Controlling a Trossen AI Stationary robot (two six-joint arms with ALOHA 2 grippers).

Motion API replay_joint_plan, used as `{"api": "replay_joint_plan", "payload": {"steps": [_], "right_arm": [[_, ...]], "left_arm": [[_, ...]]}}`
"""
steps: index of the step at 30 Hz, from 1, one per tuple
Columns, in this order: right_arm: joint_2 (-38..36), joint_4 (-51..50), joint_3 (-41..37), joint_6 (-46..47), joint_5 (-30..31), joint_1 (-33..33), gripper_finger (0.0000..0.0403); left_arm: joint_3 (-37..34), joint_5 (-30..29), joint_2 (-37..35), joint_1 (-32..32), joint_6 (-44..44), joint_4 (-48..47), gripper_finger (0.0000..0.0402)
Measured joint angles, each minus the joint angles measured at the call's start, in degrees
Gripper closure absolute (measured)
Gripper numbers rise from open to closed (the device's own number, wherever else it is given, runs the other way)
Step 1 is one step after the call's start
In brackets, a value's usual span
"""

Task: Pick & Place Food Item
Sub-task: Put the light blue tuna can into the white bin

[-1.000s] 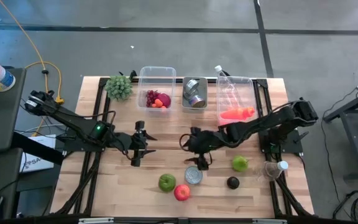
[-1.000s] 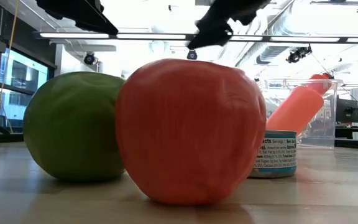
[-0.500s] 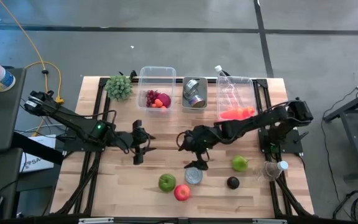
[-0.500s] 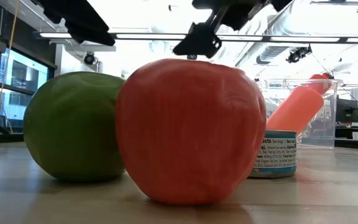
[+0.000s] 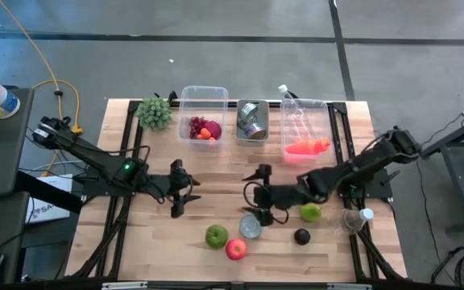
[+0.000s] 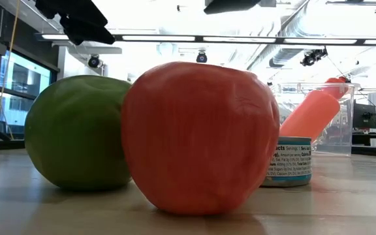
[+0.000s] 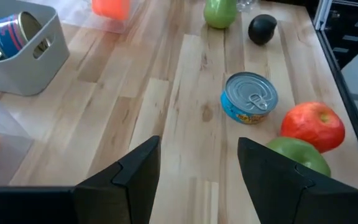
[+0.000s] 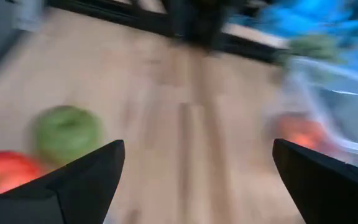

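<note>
Right hand poised wide over the loose food, nothing gripped.

High view: the right hand hangs spread and empty just above the can, near the green apple and red apple on the worktop, likely lining up a pick. Low view: both apples sit touching. Left wrist view: the left hand waits part open, holding nothing. Right wrist view: fingers splayed wide.

Red apple touching green apple, tin behind.
</note>
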Motion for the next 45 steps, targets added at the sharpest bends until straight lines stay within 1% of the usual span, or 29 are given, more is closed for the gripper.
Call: {"api": "replay_joint_plan", "payload": {"steps": [2, 4, 5, 8, 12, 14, 16, 18, 21, 25, 28, 31, 33, 35, 38, 41, 45], "right_arm": [[0.0, 0.1, 0.0, -1.0, 7.2, 2.5, 0.0004], [0.3, -0.1, 0.0, 0.4, 10.6, 4.3, 0.0004], [0.5, -0.9, 0.0, 1.9, 11.0, 4.7, 0.0004], [0.4, -6.5, 0.0, 7.5, 8.3, 4.6, 0.0004], [0.0, -12.8, 0.0, 16.0, 6.3, 2.2, 0.0004], [0.4, -15.3, 0.0, 18.8, 3.9, 1.1, 0.0004], [1.3, -15.6, 0.0, 22.2, 2.1, -0.2, 0.0004], [2.1, -15.9, 0.0, 26.4, 2.3, -1.1, 0.0004], [3.2, -15.4, 0.0, 29.9, 2.8, -2.1, 0.0004], [5.2, -14.3, 0.0, 30.4, 2.0, -2.3, 0.0004], [6.0, -12.5, -0.1, 30.1, 1.9, -2.3, 0.0004], [7.2, -8.3, 0.2, 29.1, 2.2, -2.6, 0.0004], [7.7, -9.0, -0.1, 30.2, 3.6, -2.6, 0.0004], [8.5, -8.8, 0.0, 32.3, 3.7, -3.1, 0.0004], [9.5, -10.7, 0.0, 34.0, 2.8, -3.5, 0.0004], [10.8, -10.1, 0.0, 35.0, 1.3, -3.5, 0.0004], [13.4, -6.8, 0.0, 34.5, 0.5, -3.4, 0.0004]], "left_arm": [[0.0, 0.0, 0.5, -0.4, -0.1, 0.1, 0.0197], [0.0, 0.0, 1.1, -0.9, -0.2, 0.0, 0.0197], [0.0, 0.0, 1.4, -1.2, -0.4, 0.1, 0.0197], [0.0, 0.1, 1.9, -2.1, -1.5, 0.1, 0.0197], [0.0, 0.1, 1.9, -3.1, -1.8, 0.3, 0.0197], [0.0, 0.0, 1.9, -3.5, -0.9, 0.4, 0.0197], [0.0, 0.0, 1.9, -3.6, 0.0, 0.3, 0.0197], [0.0, -0.3, 1.9, -3.4, 0.4, 0.5, 0.0197], [0.0, -0.4, 1.9, -2.9, 0.5, 1.4, 0.0197], [0.0, -0.5, 1.9, -2.8, 0.9, 1.7, 0.0197], [0.0, -0.5, 1.9, -2.6, 4.5, 1.8, 0.0197], [0.0, -0.5, 1.9, -2.4, 6.4, 1.8, 0.0197], [0.0, -0.5, 1.9, -2.4, 6.6, 1.8, 0.0197], [0.0, -0.5, 1.9, -2.4, 7.2, 1.9, 0.0197], [0.0, -0.5, 1.9, -2.4, 7.6, 1.9, 0.0197], [0.0, -0.5, 1.9, -2.4, 7.6, 2.1, 0.0197], [0.0, -0.8, 1.9, -2.1, 7.6, 2.5, 0.0197]]}}
